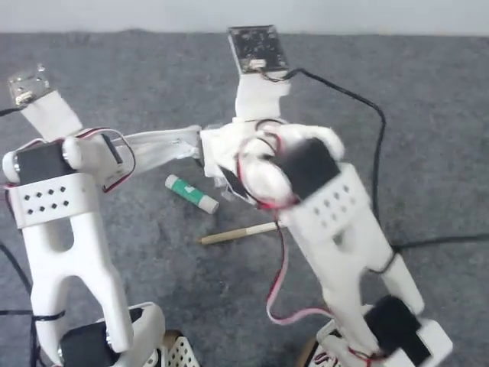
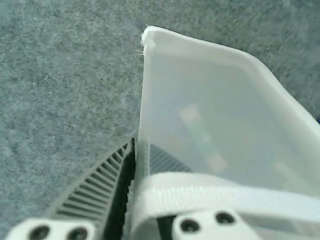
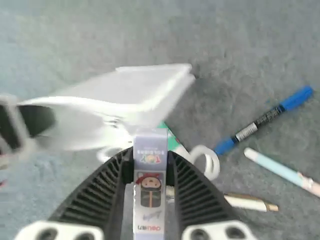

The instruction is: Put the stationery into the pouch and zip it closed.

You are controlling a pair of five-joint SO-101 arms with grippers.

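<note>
A translucent white pouch point(image 1: 162, 147) hangs just above the grey carpet between the two arms. My left gripper point(image 2: 136, 155) is shut on one edge of the pouch point(image 2: 215, 115), seen close up in the left wrist view. My right gripper point(image 3: 150, 150) is shut on a small rectangular eraser point(image 3: 149, 172) with a printed sleeve, right at the pouch's point(image 3: 110, 100) near end. A green glue stick point(image 1: 191, 193) and a white and tan pen lie on the carpet. A blue pen point(image 3: 265, 120) and a pale blue pen point(image 3: 280, 170) lie off to the side.
A black cable point(image 1: 367, 115) runs across the carpet behind the right arm point(image 1: 336, 222). A white loop point(image 3: 205, 160) sits just past the right fingers. The left arm point(image 1: 61, 229) stands at the left, with bare carpet at the far left and far right.
</note>
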